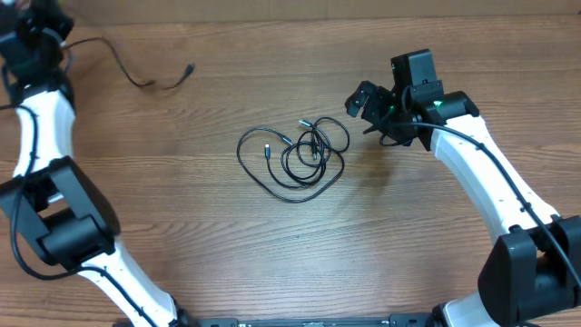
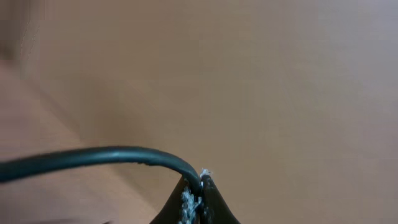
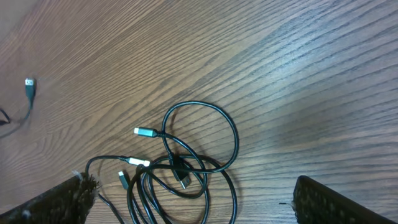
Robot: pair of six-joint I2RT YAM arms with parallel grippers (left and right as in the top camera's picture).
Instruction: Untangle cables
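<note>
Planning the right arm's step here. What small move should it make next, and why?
Probably lower the open right end effector onto the tangled cables and pinch one outer loop. The tangle lies just beside it, its loops crossing each other. The left end effector is shut on a separate cable, well away from the tangle.

— How's the light?
— Soft and even; my right arm (image 1: 481,173) throws a faint shadow on the table (image 1: 272,254).
— Sharpness?
— My left wrist view blurs everything behind the cable (image 2: 93,158). Right view's crisp.
</note>
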